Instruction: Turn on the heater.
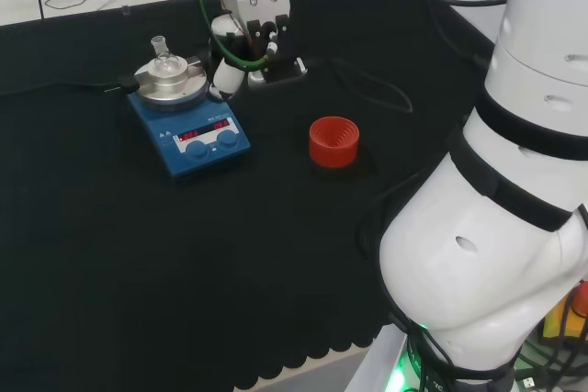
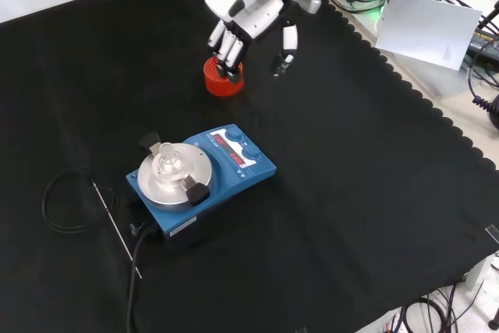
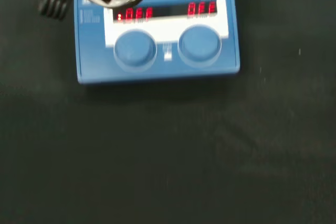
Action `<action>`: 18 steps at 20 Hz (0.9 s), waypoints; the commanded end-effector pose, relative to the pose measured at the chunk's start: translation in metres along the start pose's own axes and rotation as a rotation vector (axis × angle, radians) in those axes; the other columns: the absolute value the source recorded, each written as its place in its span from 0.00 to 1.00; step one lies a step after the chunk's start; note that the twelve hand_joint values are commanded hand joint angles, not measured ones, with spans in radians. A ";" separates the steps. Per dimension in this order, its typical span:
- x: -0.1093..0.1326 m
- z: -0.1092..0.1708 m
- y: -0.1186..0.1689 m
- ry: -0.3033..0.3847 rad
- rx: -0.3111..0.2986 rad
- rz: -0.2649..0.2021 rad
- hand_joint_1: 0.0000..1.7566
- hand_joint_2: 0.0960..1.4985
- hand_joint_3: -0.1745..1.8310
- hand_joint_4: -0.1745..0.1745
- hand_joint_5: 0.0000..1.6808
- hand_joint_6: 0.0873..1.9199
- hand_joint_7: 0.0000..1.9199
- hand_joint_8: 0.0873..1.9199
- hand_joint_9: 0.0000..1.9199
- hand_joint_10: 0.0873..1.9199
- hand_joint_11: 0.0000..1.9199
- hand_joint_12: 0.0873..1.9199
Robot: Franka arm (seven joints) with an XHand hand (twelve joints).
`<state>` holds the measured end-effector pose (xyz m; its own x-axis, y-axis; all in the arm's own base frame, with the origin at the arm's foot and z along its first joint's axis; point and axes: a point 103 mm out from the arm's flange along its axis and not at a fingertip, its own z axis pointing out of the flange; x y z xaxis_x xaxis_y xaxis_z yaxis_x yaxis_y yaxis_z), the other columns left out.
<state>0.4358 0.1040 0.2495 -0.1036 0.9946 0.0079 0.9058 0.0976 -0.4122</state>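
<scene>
One blue heater [image 2: 201,175] stands on the black cloth [image 2: 351,193], with two round knobs [image 3: 135,49] on its front panel and one small glass flask [image 2: 167,161] on its metal plate. Beyond the heater, in the front view, stands one red ribbed ring [image 2: 222,79], empty. The hand [image 2: 242,17] hangs beside this ring, close to the heater, fingers [image 2: 228,51] relaxed and spread, holding nothing.

Head view looks over the arm, front view faces back down, wrist view sits close — all share the blue box-shaped heater [image 1: 188,135] [image 2: 204,177] [image 3: 157,30].
</scene>
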 end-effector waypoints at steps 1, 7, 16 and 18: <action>0.014 0.014 -0.006 -0.048 0.080 -0.012 0.51 0.40 0.43 0.38 0.20 0.16 0.38 0.38 0.48 0.31 0.25 0.67; 0.022 0.020 -0.004 -0.066 0.107 -0.016 0.53 0.42 0.42 0.30 0.21 0.10 0.60 0.46 0.70 0.35 0.51 0.54; 0.026 0.030 0.002 -0.116 0.166 -0.030 0.68 0.47 0.43 0.19 0.30 0.20 0.82 0.72 0.86 0.74 0.77 0.54; 0.030 0.034 0.003 -0.119 0.203 -0.046 0.76 0.46 0.49 0.19 0.28 0.30 0.85 0.77 0.88 0.81 0.74 0.62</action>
<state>0.4229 0.1254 0.2257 -0.1641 0.9844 -0.0631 0.8382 0.1054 -0.5351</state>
